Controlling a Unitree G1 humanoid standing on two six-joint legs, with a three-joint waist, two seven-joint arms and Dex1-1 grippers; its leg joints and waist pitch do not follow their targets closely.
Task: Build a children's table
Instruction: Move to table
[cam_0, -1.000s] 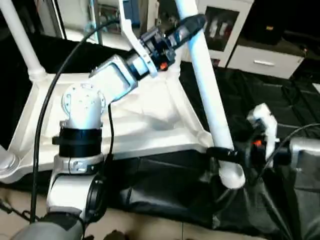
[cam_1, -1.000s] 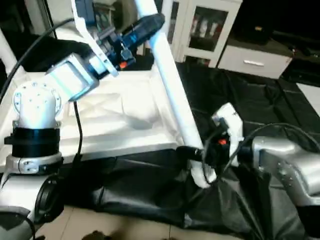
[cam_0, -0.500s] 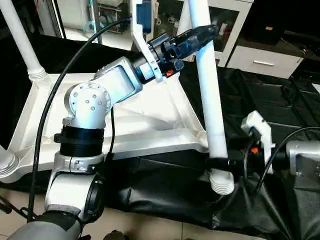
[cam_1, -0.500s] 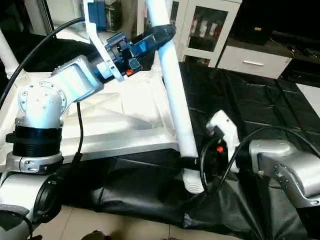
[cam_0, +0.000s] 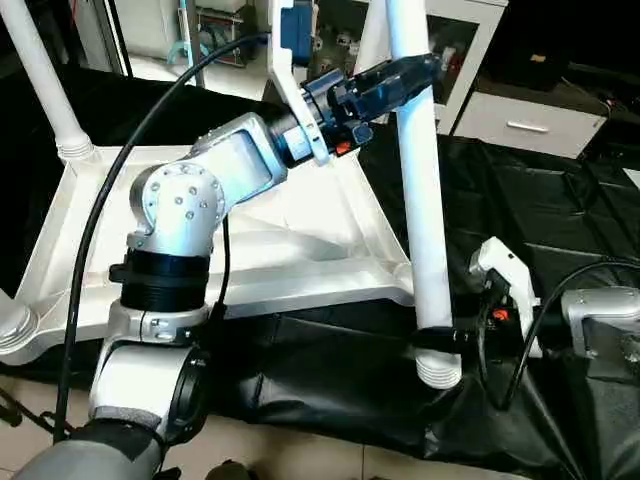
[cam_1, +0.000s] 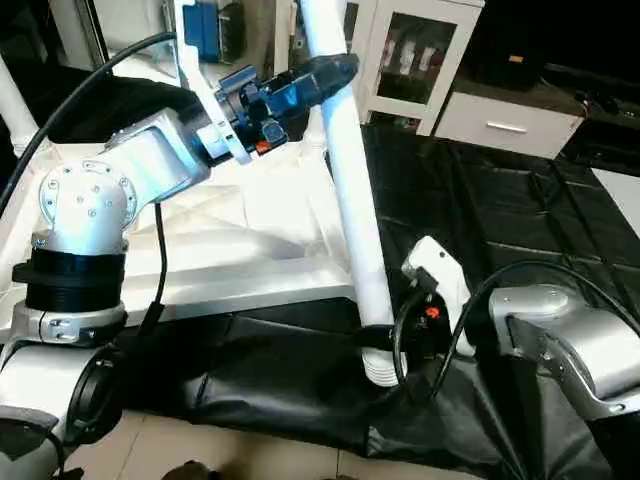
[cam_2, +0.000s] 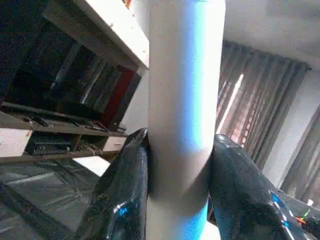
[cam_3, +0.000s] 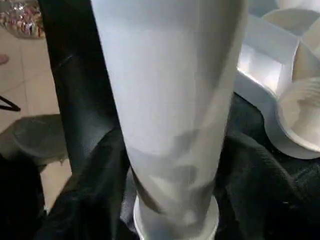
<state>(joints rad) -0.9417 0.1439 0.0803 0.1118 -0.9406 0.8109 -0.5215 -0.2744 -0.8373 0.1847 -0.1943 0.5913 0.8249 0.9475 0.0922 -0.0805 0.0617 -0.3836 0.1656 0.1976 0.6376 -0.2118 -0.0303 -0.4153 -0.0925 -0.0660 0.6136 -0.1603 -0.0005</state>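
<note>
Jaws of left gripper (cam_0: 425, 72) clamp the leg (cam_0: 421, 200) up high, right gripper (cam_0: 450, 338) is closing on it just above its threaded end. Light, stiff, slick tube, so grip both ends.

Overall light: even indoor light, fairly bright on the white parts, dim in the far corners.
Glare: the white plastic ribbed tabletop (cam_0: 300, 230) nearly washes out, its ribs faint.
Sheen: soft highlights run across the crinkled black plastic floor sheet (cam_0: 540, 200).
Window: daylight glows through the grey curtains (cam_2: 260, 95) seen from the left wrist.
Tint: a blue streak runs down the long white tube leg (cam_2: 185, 100).
Focus: that leg looks soft and smeared close to the right wrist camera (cam_3: 170, 100).
</note>
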